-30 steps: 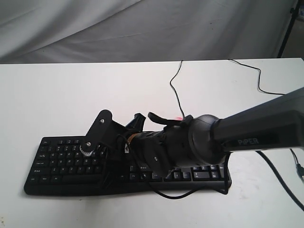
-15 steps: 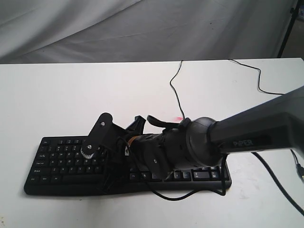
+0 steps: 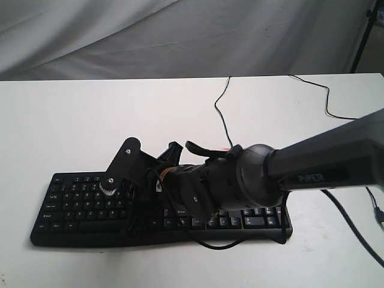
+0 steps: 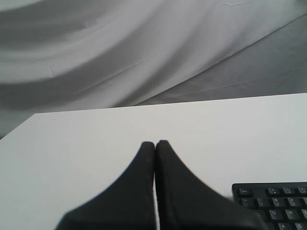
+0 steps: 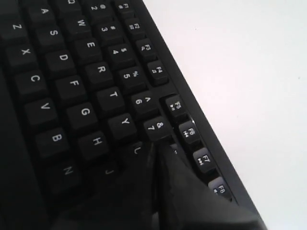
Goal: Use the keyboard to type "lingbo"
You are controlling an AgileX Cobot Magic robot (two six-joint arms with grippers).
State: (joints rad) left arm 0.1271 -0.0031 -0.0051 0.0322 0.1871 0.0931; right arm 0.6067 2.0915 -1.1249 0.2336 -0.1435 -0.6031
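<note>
Black matte plastic keyboard (image 3: 78, 207) lies flat on the white table (image 3: 72, 120) near its front edge, long side running across the exterior view. Its thin black cable (image 3: 221, 114) snakes off toward the far side. Right gripper (image 5: 154, 147) reaches across over the middle of the board, fingers (image 5: 180, 191) pressed together into one blunt wedge, holding nothing. Wrist view puts the tip low over the letter block, just beside the 7 key (image 5: 156, 128), with the U legend half covered. The I key is hidden under the fingers. Can't tell if the tip touches a cap or hovers. Left gripper (image 4: 154, 145) is likewise closed tight and empty, above bare table near one back corner of the keyboard, on no key. Progress: no screen or text output in view, so typed letters can't be verified. My read from the tip position: somewhere around the "i", early in the word, most of "lingbo" left. Low confidence. Textures: keycaps are low and squarish with rounded corners, faint sheen, crisp white legends. The function keys are smaller, set in a separate row along the edge. Gripper fingers are smooth dark tapered wedges. Table is smooth matte white, and a grey cloth (image 4: 96, 57) hangs in soft folds behind.
</note>
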